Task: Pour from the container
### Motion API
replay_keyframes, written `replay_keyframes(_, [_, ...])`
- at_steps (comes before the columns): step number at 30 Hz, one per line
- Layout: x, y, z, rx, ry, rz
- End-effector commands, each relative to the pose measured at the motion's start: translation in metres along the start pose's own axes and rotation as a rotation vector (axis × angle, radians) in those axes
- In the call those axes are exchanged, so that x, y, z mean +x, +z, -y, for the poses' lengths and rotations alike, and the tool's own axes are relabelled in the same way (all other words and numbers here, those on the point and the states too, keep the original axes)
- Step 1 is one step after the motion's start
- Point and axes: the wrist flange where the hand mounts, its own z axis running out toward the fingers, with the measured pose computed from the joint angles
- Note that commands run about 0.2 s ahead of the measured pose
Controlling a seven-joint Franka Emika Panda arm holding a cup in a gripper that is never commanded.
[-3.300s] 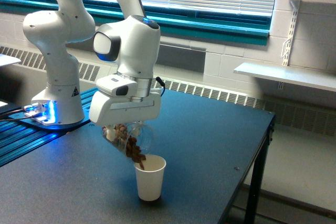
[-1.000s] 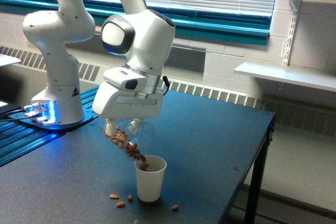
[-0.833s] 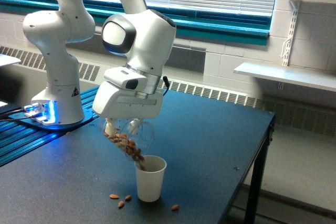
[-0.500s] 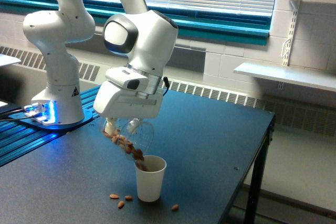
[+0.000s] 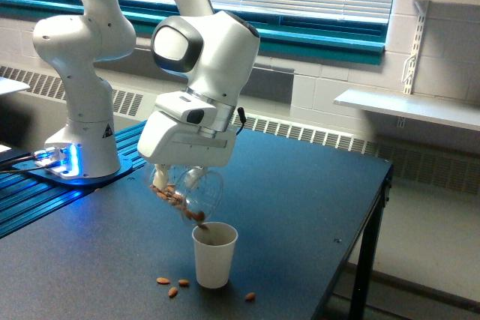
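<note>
Four almonds (image 5: 172, 285) lie on the dark table (image 5: 300, 200) near the white paper cup (image 5: 214, 255). Above it, the gripper (image 5: 177, 180) clamps the tilted clear container (image 5: 193, 194), nuts at its lip. Compared with earlier, the wrist sits slightly higher and fewer nuts remain inside.

A dark table (image 5: 300, 185) carries a white paper cup (image 5: 214, 255) standing upright near its front. Four loose almonds (image 5: 172, 287) lie on the surface beside the cup: three at the exterior view's left, one at its right.
</note>
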Motion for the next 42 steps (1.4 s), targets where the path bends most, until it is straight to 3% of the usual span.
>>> replay_keyframes(1, [-0.0037, -0.0011, 0.0061, -0.019, -0.013, -0.003])
replay_keyframes(42, [-0.0035, -0.0024, 0.0104, -0.113, -0.082, 0.003])
